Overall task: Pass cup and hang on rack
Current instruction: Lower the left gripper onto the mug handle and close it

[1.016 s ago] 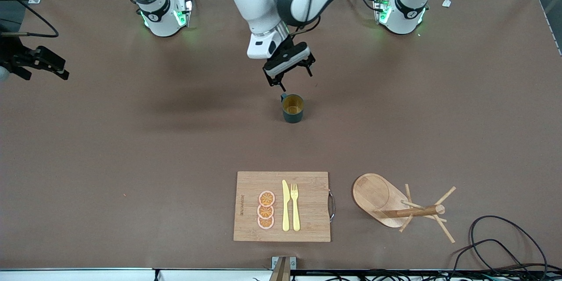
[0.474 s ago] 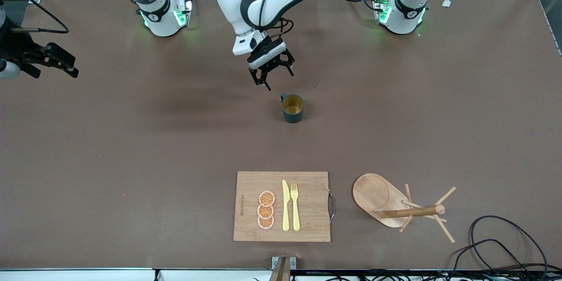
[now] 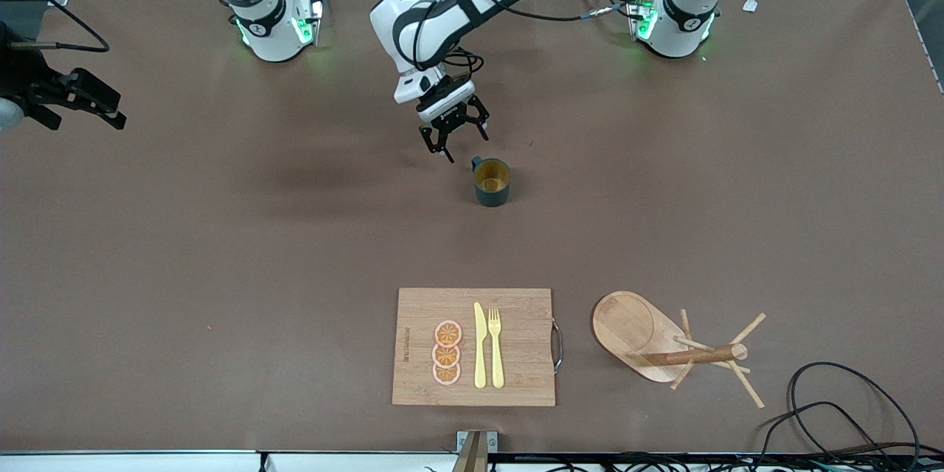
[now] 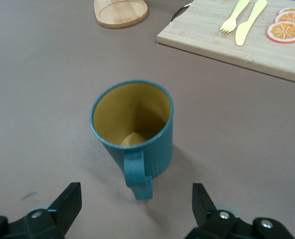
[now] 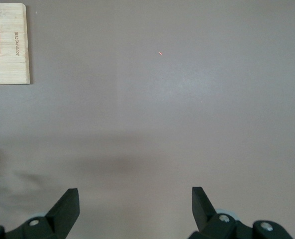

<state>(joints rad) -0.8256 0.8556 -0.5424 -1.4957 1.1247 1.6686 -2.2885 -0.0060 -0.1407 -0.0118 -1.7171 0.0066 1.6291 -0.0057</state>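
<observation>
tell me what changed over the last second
The left gripper, open and empty, swung toward the right arm's end of the table and dropped lower, ending beside the cup on its handle side without touching it. The right gripper shifted slightly at the table's edge, open. The cup, rack and cutting board did not move.

Left gripper (image 3: 453,139) and right gripper (image 3: 92,105) open.

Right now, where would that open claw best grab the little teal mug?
Probably by the handle. The teal mug stands upright with it pointing at the open left gripper, so a low approach from the robots' side of the table fits; the rim would be the alternative.
</observation>
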